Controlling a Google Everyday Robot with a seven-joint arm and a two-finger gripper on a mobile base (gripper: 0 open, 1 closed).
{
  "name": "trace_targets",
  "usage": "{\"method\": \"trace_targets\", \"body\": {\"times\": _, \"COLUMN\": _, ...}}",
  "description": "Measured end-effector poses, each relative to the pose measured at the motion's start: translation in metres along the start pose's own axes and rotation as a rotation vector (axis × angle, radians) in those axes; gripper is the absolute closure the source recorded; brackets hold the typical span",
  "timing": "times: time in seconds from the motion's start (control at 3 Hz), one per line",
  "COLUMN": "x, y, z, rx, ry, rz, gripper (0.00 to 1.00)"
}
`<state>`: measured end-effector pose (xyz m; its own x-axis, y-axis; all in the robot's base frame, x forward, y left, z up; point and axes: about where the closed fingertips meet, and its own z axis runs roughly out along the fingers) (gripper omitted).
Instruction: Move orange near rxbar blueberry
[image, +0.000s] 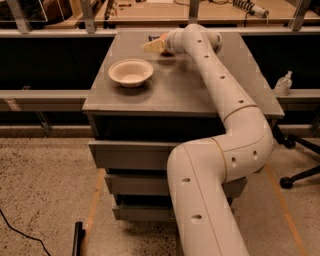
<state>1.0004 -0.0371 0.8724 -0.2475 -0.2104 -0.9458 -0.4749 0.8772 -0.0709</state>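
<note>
One arm (235, 115): is reaching from the bottom of the view up and across the table, its cream links bending past the table's right front corner.
Gripper (151, 46): is hanging over the far middle of the table, pointing left; whether it is spread, pressed together or pinching something cannot be told.
Orange (161, 36): is showing only as a sliver of orange colour just behind the gripper, close to the table's far edge; whether the gripper is touching it cannot be told.
Rxbar blueberry (151, 37): is lying as a small dark shape just left of the orange sliver, near the far edge; its print is too small to read.
Bowl (131, 72): is sitting upright on the left half of the table, cream-white, nearer the camera than the gripper and apart from it.
Table (175, 92): is standing on a speckled floor, grey-topped, with drawer fronts stacked below.
Bottle (283, 83): is standing on the ledge to the right of the table; its label is too small to read.
Chair base (300, 176): is resting on the floor at the right edge, black.
Cable (20, 235): is trailing across the floor at lower left.
</note>
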Motion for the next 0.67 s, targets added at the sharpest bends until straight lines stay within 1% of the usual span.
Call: {"method": "trace_targets", "body": {"times": 0.67, "x": -0.0014, "y": 0.0002, "z": -0.0070, "rx": -0.022, "ry": 0.001, "rz": -0.011, "gripper": 0.00}}
